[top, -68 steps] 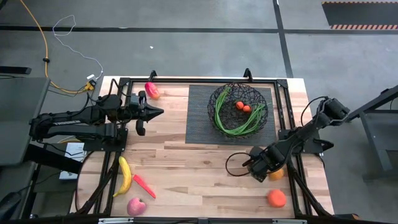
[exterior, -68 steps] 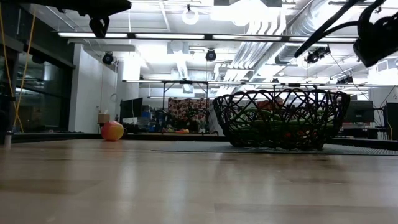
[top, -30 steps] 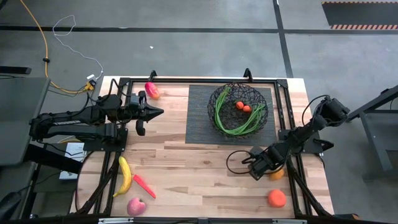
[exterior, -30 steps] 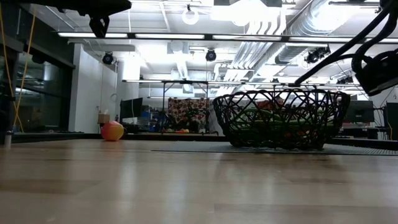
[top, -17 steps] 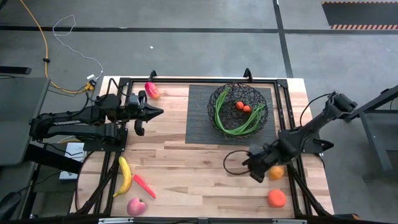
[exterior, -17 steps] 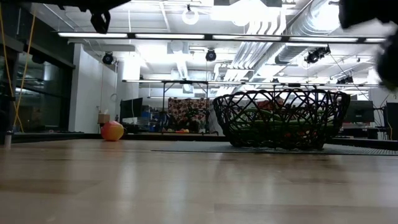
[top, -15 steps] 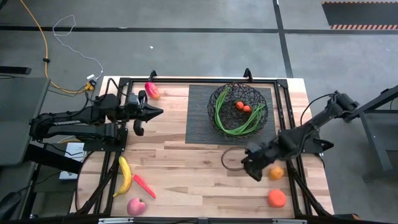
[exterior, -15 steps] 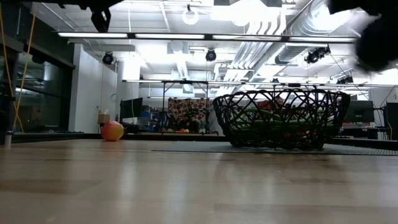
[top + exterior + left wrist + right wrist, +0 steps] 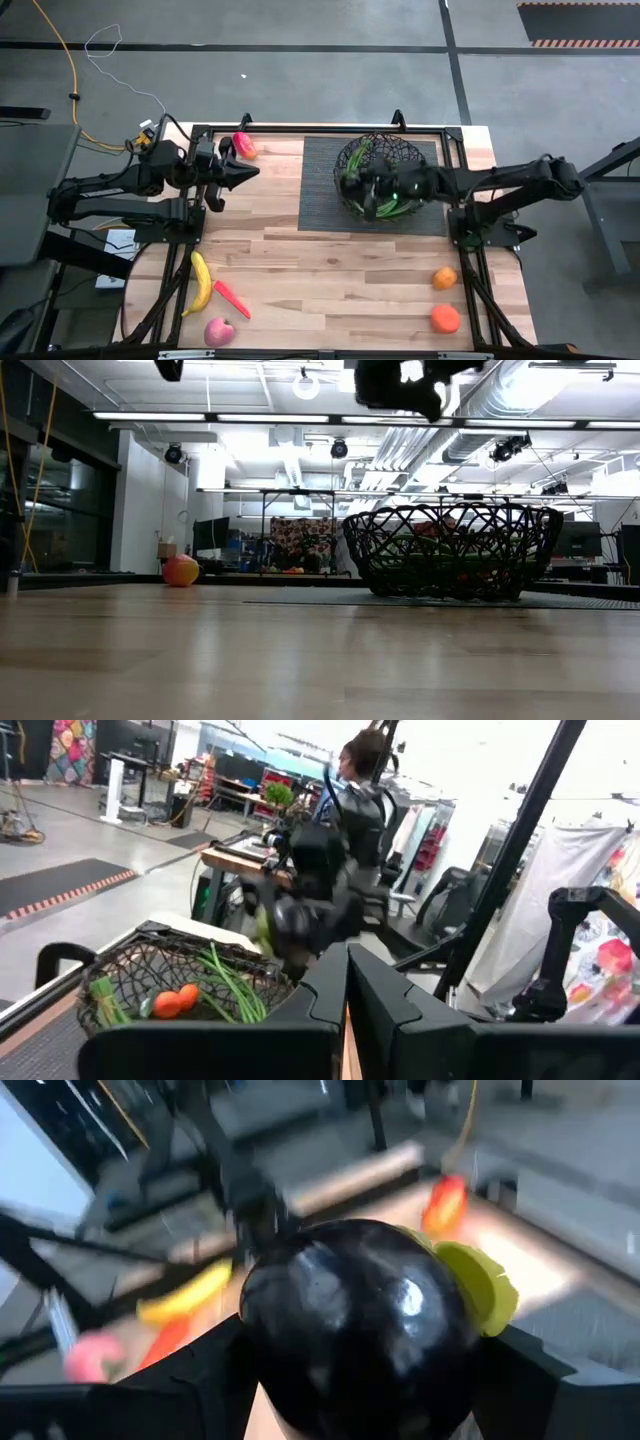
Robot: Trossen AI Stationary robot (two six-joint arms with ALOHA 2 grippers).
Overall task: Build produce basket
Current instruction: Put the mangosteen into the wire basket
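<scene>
The black wire basket [image 9: 404, 146] stands on a dark ribbed mat [image 9: 320, 195] at the far middle and holds long green beans [image 9: 392, 208] and small tomatoes [image 9: 170, 1002]. My right gripper [image 9: 360, 185] hangs over the basket's left part, shut on a glossy dark round fruit [image 9: 355, 1315] with a yellow-green bit at its side. My left gripper [image 9: 245, 172] is shut and empty above the far left of the table, near the red-yellow pepper [image 9: 243, 146]. A banana [image 9: 201, 283], a carrot [image 9: 231, 298] and a pink apple [image 9: 219, 332] lie near left. Two oranges [image 9: 444, 277] lie near right. My right gripper pinches the dark round fruit between its two fingers [image 9: 205, 1370], one on each side [image 9: 262, 1348] of it. The fingers reach in from the table's right, nearly level and slanting a little down. The fruit is lifted clear, above the basket.
A black frame rail [image 9: 330, 127] runs round the table's edges. Bare wood [image 9: 330, 280] lies in the near middle between the banana group and the oranges. In the low view the pepper [image 9: 181, 571] sits left of the basket [image 9: 450, 550].
My right gripper has swung up from the near right of the table, by the oranges, toward the far edge and leftward, over the basket. It has tipped from pointing down to nearly level, and now holds the dark fruit. My left gripper has risen a little.
</scene>
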